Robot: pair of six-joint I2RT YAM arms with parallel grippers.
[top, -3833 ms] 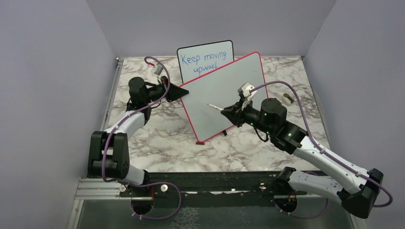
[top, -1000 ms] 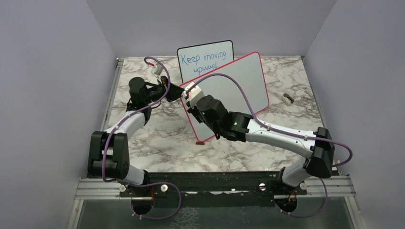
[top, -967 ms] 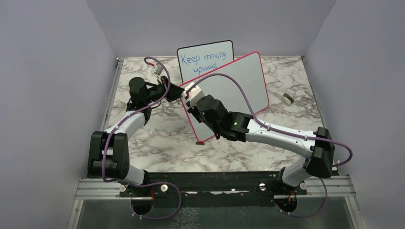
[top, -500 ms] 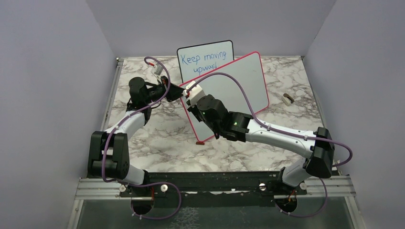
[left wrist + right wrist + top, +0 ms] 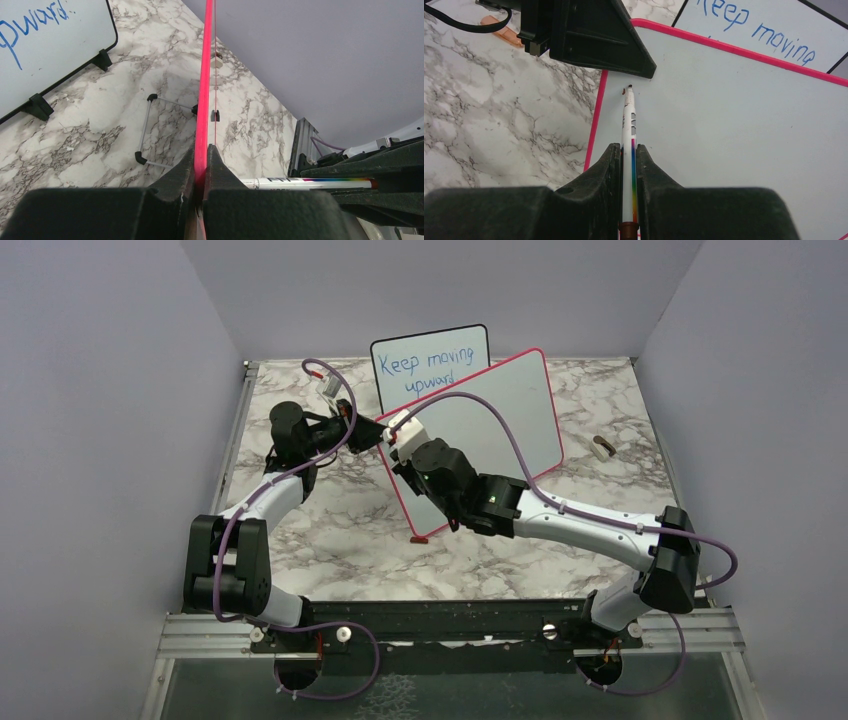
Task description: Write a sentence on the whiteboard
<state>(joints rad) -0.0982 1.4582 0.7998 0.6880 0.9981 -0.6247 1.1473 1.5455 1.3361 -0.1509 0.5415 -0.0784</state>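
From above, my right arm (image 5: 585, 525) hides my marker (image 5: 629, 145) and the left of the whiteboard (image 5: 530, 400); the small board (image 5: 430, 352) has its lower line just above it; the far object (image 5: 602, 448) is too small to name

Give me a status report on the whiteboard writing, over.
Left gripper shut on whiteboard frame. Right gripper shut on marker, tip at board's upper left corner. No words yet. Left gripper close beside the tip.

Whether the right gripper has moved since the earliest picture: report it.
Yes. The right gripper went left across the whiteboard, from its middle to its left edge, beside the left gripper.
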